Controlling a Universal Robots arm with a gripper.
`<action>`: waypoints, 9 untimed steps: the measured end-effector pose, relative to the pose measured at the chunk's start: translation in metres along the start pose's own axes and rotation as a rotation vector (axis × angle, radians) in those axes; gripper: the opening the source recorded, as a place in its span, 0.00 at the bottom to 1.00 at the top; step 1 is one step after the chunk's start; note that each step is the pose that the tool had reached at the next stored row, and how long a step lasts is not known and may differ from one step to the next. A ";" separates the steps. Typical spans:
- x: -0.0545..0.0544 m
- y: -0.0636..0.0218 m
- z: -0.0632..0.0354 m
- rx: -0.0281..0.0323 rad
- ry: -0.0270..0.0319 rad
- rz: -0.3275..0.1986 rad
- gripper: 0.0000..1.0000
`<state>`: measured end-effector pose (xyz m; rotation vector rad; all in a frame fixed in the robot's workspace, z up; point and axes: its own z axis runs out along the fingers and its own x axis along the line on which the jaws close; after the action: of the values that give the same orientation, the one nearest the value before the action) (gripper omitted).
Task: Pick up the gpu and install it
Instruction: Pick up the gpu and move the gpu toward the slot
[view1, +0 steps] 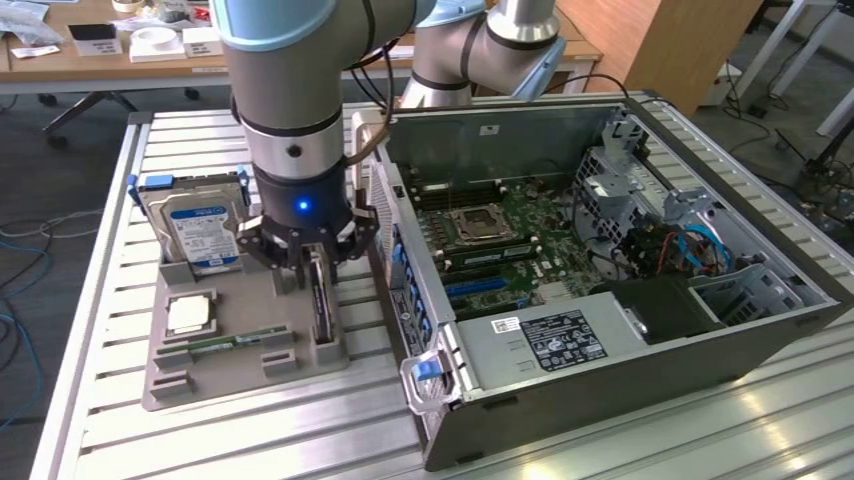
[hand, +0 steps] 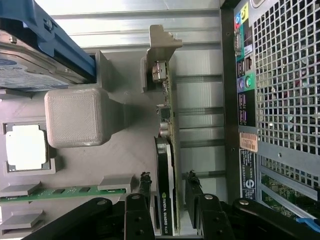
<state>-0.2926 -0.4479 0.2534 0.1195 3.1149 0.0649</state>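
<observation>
Clutter in the exterior view: a hard drive (view1: 200, 230), CPU (view1: 191, 315) and RAM stick (view1: 220, 345) share the gray holder (view1: 240, 385) with the gpu (view1: 322, 315), which stands on edge beside the open computer case (view1: 601, 260), under the gripper (view1: 310, 262). In the wrist view the jaws stand open, fingers (hand: 145, 187) on either side of the card, not touching it.

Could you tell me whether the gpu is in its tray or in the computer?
In the tray: the gpu stands on edge in its slot, with the open end effector straddling it.
</observation>
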 end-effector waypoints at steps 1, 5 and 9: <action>0.000 -0.0001 0.0014 0.0000 0.0000 0.000 0.42; 0.000 -0.0003 0.0076 0.0000 0.0000 0.000 0.42; 0.000 -0.0006 0.0128 0.0000 0.0000 0.000 0.42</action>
<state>-0.2926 -0.4479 0.2405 0.1195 3.1149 0.0648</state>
